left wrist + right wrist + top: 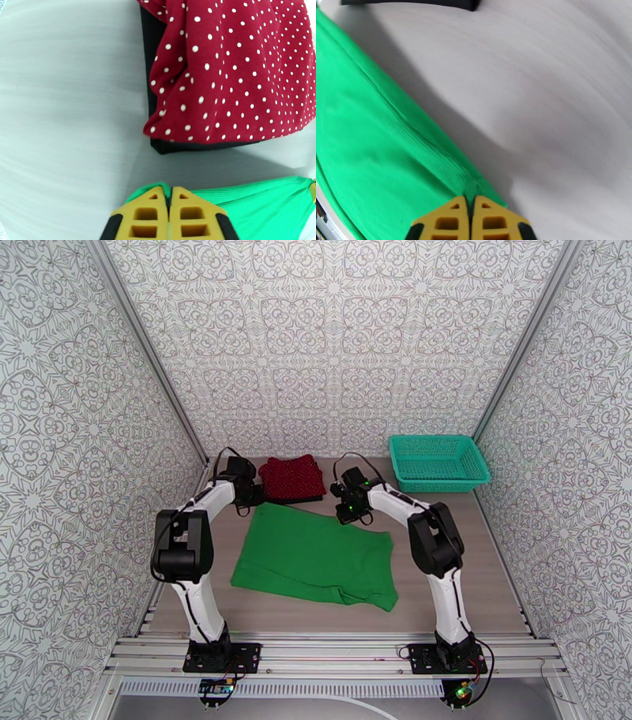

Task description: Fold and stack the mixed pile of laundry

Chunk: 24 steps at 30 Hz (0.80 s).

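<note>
Left gripper (170, 190): yellow fingers pressed together, pinching the far-left corner of the green garment (316, 556). Right gripper (471, 198): fingers likewise closed, clamped on the same garment's far edge, right of its middle. The ribbed hem bunches at the tips.

Green garment: spread mostly flat on the table (486, 579), mid-table, between the two arms. Some creasing at its near-right corner.

Dark red dotted garment (237, 67): folded, lying on top of the black garment (197, 145). A black edge shows along the stack's left and near sides. The stack sits on the far side, just beyond the green garment's far-left corner, not touching it.

Teal basket (437, 461): far right, well apart from the clothes.
</note>
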Motion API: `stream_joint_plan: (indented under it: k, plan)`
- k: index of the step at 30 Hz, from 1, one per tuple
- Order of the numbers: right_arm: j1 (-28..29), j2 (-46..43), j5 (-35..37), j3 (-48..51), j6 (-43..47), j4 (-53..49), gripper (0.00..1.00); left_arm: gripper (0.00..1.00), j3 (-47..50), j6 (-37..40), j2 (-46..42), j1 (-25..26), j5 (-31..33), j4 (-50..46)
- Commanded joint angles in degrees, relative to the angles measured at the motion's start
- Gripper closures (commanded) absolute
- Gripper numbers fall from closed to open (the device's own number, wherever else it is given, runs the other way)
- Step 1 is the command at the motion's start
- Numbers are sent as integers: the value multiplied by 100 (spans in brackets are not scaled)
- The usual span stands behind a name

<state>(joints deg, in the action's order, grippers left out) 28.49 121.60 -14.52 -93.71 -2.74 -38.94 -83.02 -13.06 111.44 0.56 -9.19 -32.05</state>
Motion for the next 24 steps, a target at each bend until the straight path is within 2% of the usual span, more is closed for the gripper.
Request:
stream_joint_plan:
  k: [1,14,24]
  plan:
    - [-37,-482,-290,538,66,664,100,100,234,-147,-254,-102,-74,278]
    - [49,-1410,-884,2121,-54,1814,100,100,1131,-444,-970,-161,-42,517]
    - [319,-1743,-724,2863,-131,2045,98,100,1958,-793,-1522,-89,335,245]
